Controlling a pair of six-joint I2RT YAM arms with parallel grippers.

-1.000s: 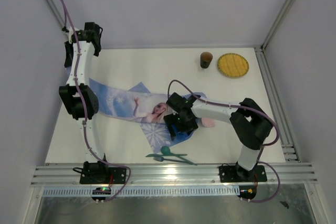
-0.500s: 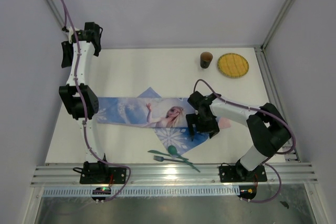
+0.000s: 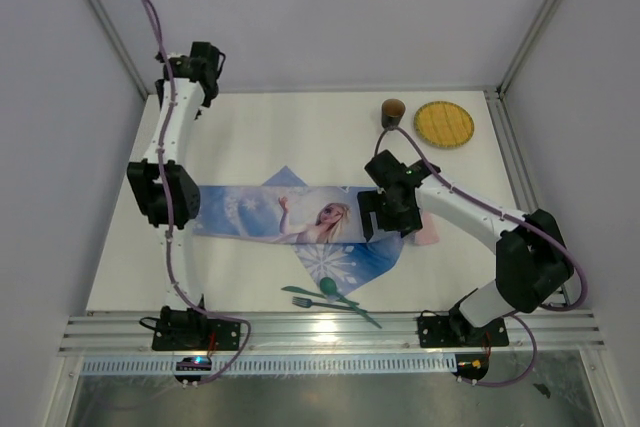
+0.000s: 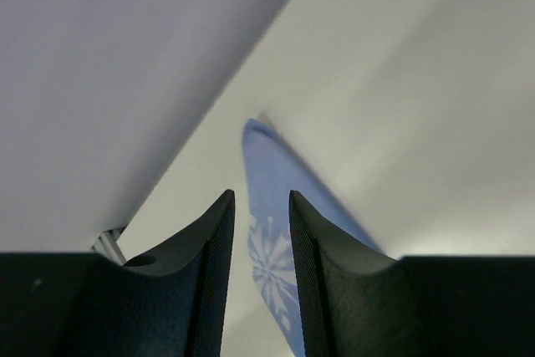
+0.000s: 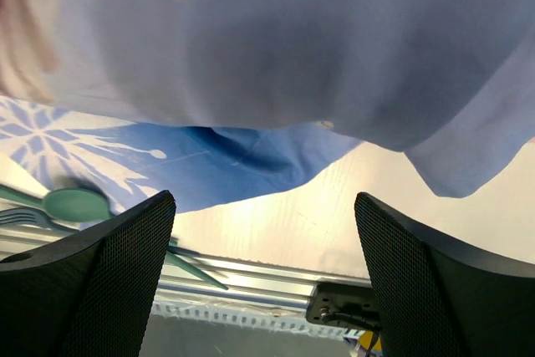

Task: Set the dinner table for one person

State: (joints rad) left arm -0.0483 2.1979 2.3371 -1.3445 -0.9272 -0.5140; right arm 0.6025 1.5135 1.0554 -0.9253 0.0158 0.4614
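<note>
**Non-task items, top view.** A blue printed cloth [image 3: 262,215] is spread left to right, with one corner folded over at its far edge. A green spoon [image 3: 326,286] and a green fork [image 3: 303,301] are laid together just beside its near, snowflake-patterned part. A brown cup [image 3: 392,113] is shown upright beside a round yellow plate [image 3: 443,124] at far right. A pink item [image 3: 428,235] is partly hidden at the cloth's right end.

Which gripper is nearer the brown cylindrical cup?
Right. The right gripper hangs over the blue printed cloth, on the near side of the brown cylindrical cup; the left gripper sits at the far left corner.
</note>
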